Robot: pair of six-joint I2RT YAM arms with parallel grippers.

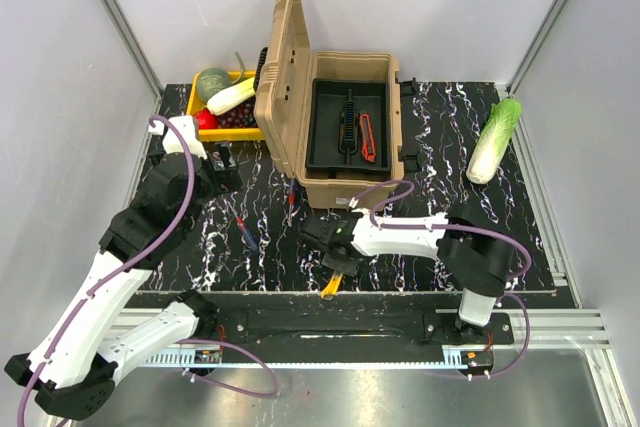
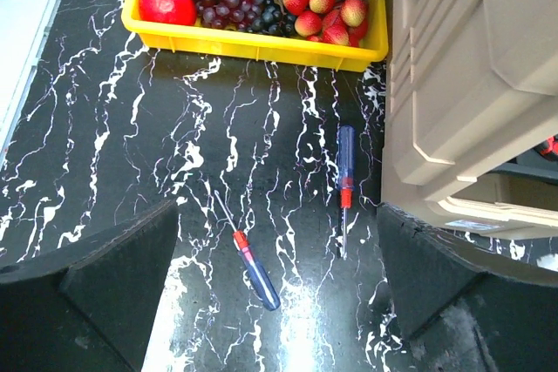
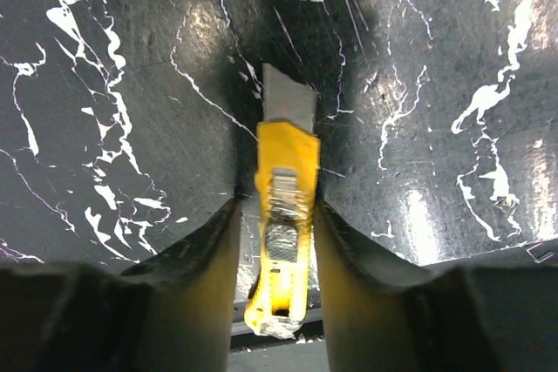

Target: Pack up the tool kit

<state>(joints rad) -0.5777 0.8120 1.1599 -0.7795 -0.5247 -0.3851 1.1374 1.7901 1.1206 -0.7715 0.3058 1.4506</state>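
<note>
The tan toolbox [image 1: 345,182] stands open at the back, its lid [image 1: 280,67] upright and its black inner tray [image 1: 330,157] holding a black tool [image 1: 348,125] and a red-handled tool [image 1: 368,137]. Its side also shows in the left wrist view [image 2: 471,84]. My right gripper [image 1: 335,252] [image 3: 277,215] is closing on a yellow utility knife [image 3: 283,189] [image 1: 333,284] near the table's front edge, blade pointing away. My left gripper [image 1: 225,162] [image 2: 279,302] is open and empty above two blue-and-red screwdrivers [image 2: 253,259] [image 2: 346,176], which lie on the black marbled table left of the toolbox.
A yellow crate [image 1: 197,105] [image 2: 253,41] of fruit and vegetables sits at the back left, against the toolbox lid. A napa cabbage [image 1: 495,142] lies at the right. The table's front edge runs under the knife's rear end.
</note>
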